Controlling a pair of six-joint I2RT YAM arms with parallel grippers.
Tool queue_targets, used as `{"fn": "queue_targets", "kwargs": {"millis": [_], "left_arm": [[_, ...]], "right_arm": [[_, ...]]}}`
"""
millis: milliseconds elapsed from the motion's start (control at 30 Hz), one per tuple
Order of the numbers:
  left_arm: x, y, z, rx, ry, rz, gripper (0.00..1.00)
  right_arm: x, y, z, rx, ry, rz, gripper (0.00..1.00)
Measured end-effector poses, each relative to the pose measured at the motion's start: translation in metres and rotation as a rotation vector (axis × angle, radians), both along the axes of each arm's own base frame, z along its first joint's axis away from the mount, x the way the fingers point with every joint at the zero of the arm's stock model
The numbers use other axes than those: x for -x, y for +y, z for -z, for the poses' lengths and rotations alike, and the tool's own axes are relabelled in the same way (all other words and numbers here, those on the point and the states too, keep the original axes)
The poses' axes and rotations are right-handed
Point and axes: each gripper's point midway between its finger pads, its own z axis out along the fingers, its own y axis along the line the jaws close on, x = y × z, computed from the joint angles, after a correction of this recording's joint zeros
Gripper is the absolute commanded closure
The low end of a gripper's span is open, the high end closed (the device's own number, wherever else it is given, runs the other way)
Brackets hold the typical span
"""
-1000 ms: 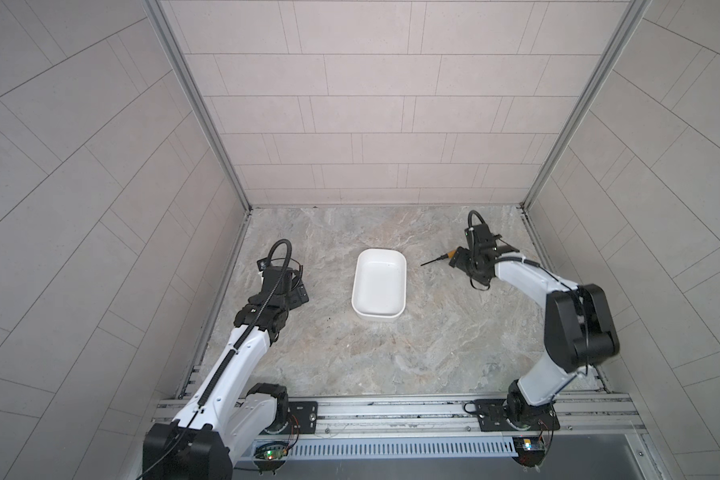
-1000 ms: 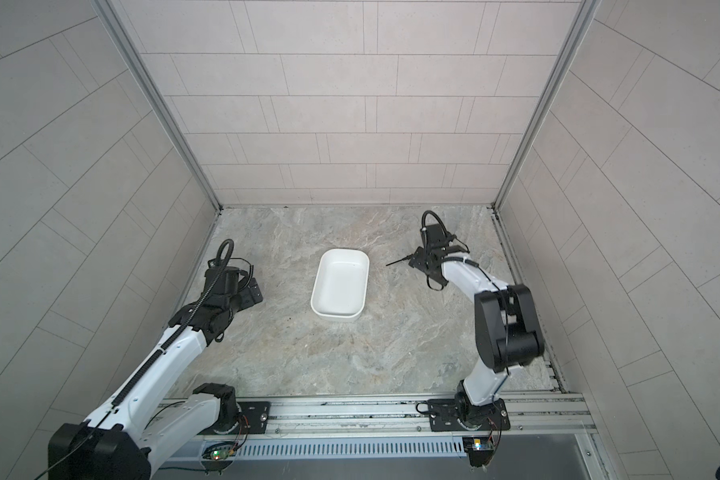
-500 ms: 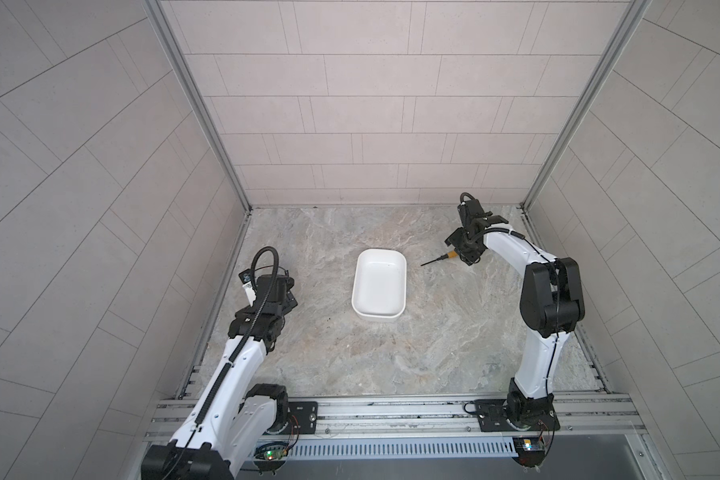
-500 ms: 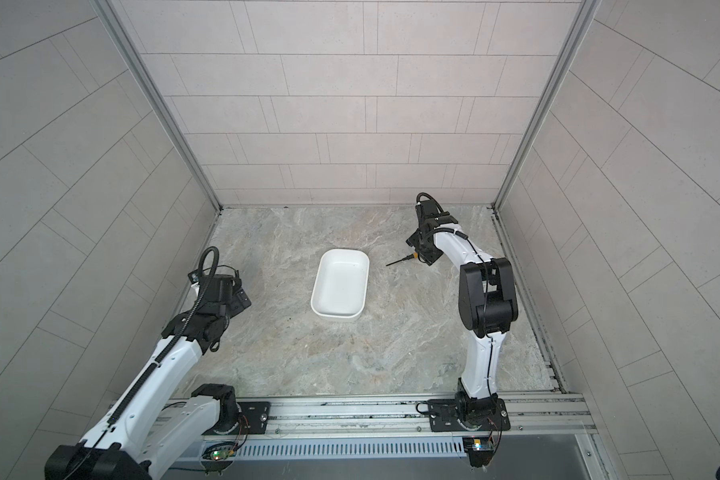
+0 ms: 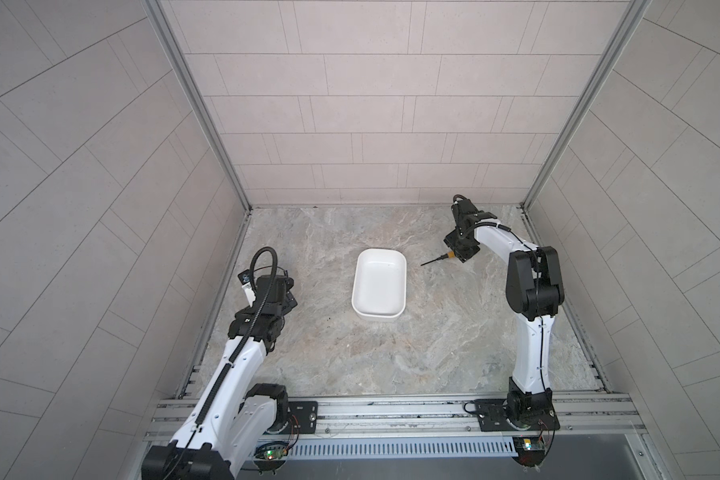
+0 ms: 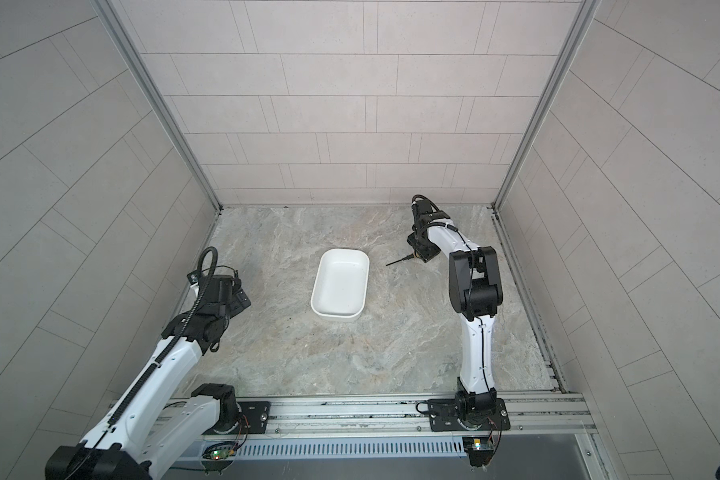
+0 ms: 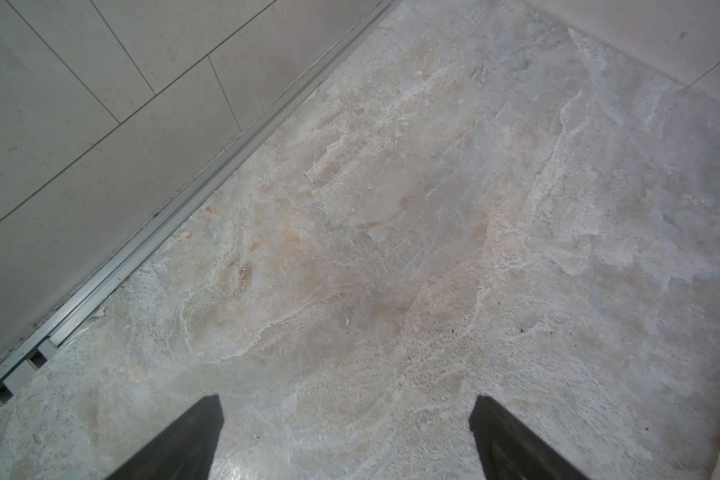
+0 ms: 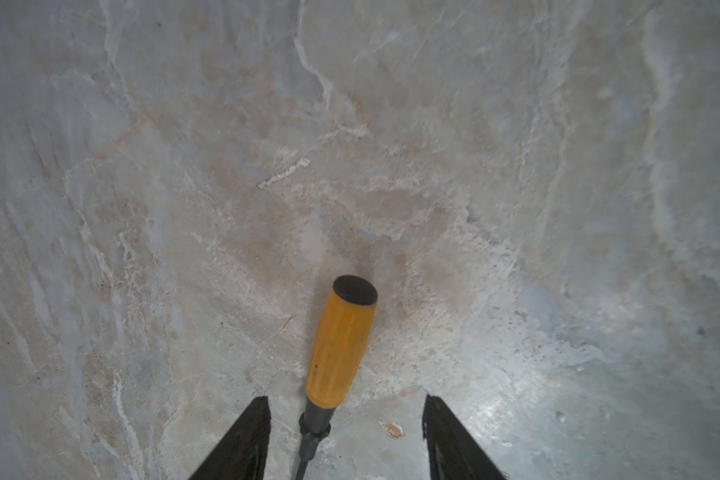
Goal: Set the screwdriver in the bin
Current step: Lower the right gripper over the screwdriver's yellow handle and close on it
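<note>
Screwdriver (image 8: 341, 345) (image 5: 436, 260) (image 6: 400, 260): lies flat on the table (image 5: 350, 353), outside the bin (image 5: 378, 286) (image 6: 339, 286).
Screwdriver's place: right of the bin in both top views, near its far right corner but apart from it.
Screwdriver's direction: the thin black shaft points toward the bin, and the orange handle end lies under the right hand (image 5: 460, 251) (image 6: 422, 251) (image 8: 346, 399).
Bin: white and shallow, open side up, near the middle of the table.
Right hand: low over the tool, partly open. In the right wrist view its 2 fingers (image 8: 242, 440) stand on either side of the black collar. Bare table shows between each finger and the tool, so it grips nothing.
Left hand (image 5: 285, 295) (image 6: 238, 297) (image 7: 346, 401): at the left side of the table, well apart from the bin. Its fingers are spread wide over bare table and hold nothing.
</note>
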Motion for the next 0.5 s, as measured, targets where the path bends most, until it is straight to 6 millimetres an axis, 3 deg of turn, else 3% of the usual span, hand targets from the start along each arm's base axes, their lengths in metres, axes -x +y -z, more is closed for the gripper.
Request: {"fn": "queue_targets", "kwargs": {"millis": [333, 500], "left_arm": [[-0.0012, -0.0016, 0.0045, 0.008, 0.016, 0.006, 0.00], [-0.0021, -0.0022, 0.0043, 0.011, 0.013, 0.009, 0.00]], "right_arm": [[-0.0077, -0.0059, 0.0061, 0.013, 0.018, 0.019, 0.55], [-0.0055, -0.0059, 0.0072, 0.013, 0.028, 0.020, 0.58]]}}
